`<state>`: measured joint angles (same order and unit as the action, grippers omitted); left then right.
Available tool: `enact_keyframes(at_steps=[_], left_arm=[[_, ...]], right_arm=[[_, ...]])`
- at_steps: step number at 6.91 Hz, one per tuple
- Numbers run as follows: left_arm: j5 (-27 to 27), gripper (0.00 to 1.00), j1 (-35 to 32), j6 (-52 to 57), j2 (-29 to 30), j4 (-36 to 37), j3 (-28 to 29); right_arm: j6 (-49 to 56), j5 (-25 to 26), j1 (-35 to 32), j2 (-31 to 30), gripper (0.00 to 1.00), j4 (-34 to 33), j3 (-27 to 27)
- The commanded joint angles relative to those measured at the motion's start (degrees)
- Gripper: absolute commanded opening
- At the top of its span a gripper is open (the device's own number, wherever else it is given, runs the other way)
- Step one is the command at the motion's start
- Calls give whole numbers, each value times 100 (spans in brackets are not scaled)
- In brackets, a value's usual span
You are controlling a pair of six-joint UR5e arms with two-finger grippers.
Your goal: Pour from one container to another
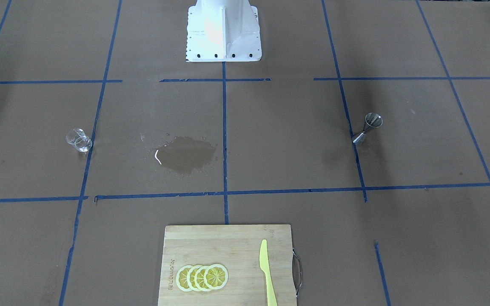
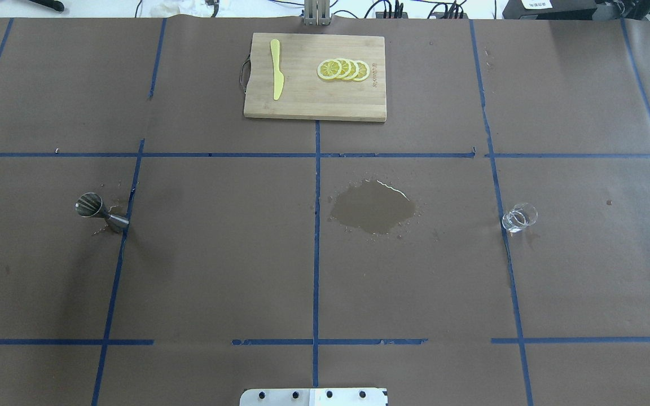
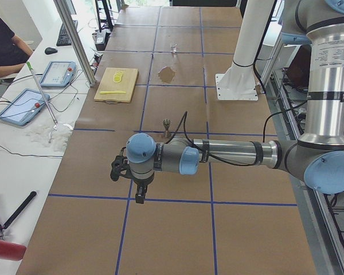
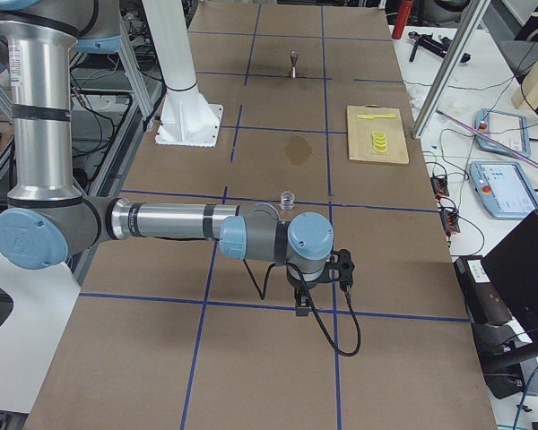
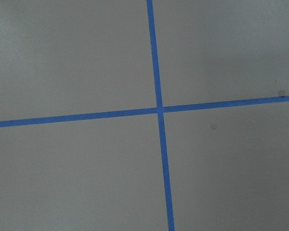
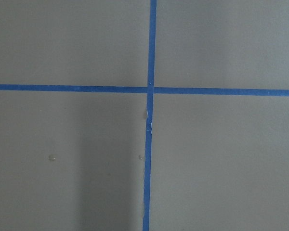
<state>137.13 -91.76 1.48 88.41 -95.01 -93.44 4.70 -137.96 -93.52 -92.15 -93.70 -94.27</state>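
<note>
In the front-facing view the glass cup (image 1: 79, 140) stands upright on the view's left, touching a line of blue tape (image 1: 224, 127). The jigger (image 1: 368, 128) stands far off on the right, and a wet puddle (image 1: 185, 155) lies between them, nearer the cup; no hand shows. From overhead, a cutting board (image 2: 302, 101) sits at the far edge, with wide bare paper around both vessels. From the left end, the left hand (image 3: 139, 193) hangs pointing down over the desk (image 3: 178, 240), apart from the jigger beyond it; I cannot tell its spread. From the right end, the right hand (image 4: 300, 303) hangs likewise, the cup beyond its arm; its spread is also unclear. Both wrist views show only tape crossings.
</note>
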Motion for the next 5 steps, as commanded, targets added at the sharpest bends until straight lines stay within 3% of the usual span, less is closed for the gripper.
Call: enact_keyframes(at_steps=[1,3,5], left_arm=[[-2,100,0,27,35,-17,-120],[-28,100,18,1,463,-35,-602],[-11,100,35,-16,1253,-35,-755]], right_arm=[[-4,-29,0,5,100,1,-39],[-4,-29,0,66,100,1,-65],[-4,-160,0,57,100,1,-214]])
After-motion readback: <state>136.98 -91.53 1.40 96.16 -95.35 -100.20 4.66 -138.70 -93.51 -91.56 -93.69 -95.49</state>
